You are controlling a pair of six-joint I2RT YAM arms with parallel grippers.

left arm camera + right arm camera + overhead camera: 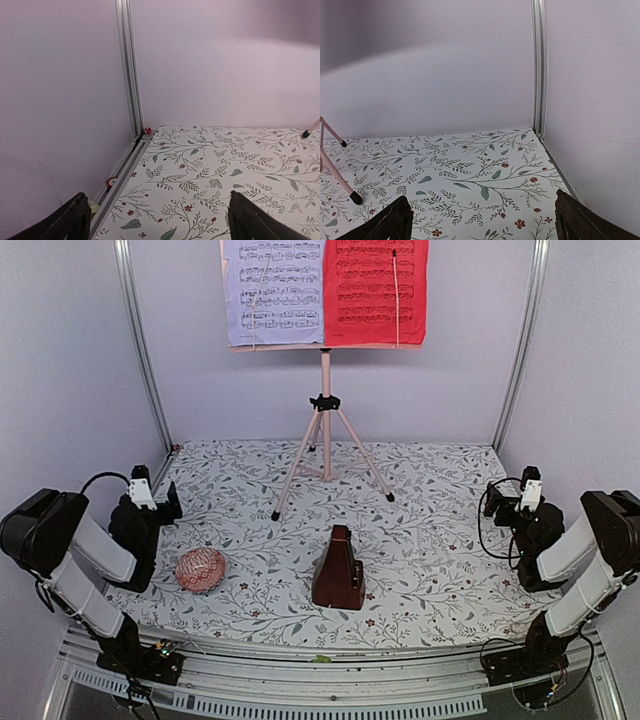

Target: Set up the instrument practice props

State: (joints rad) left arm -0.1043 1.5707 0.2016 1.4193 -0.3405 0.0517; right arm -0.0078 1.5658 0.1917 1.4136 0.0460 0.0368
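Observation:
A pink tripod music stand (325, 410) stands at the back middle, and its feet show in the left wrist view (311, 130) and the right wrist view (337, 177). A lavender page (273, 292) and a red page (375, 292) of sheet music rest on its desk. In front of the stand a dark red-brown pyramid metronome (338, 570) sits upright on the floral cloth. My left gripper (165, 502) is open at the left edge, holding nothing. At the right edge my right gripper (497, 502) is open too, with nothing between its fingers.
A pink patterned shell-like ball (200, 570) lies near the front left, close to the left arm. Lavender walls and aluminium posts (140, 345) enclose the floral cloth (430, 540). A metal rail (330, 660) runs along the near edge.

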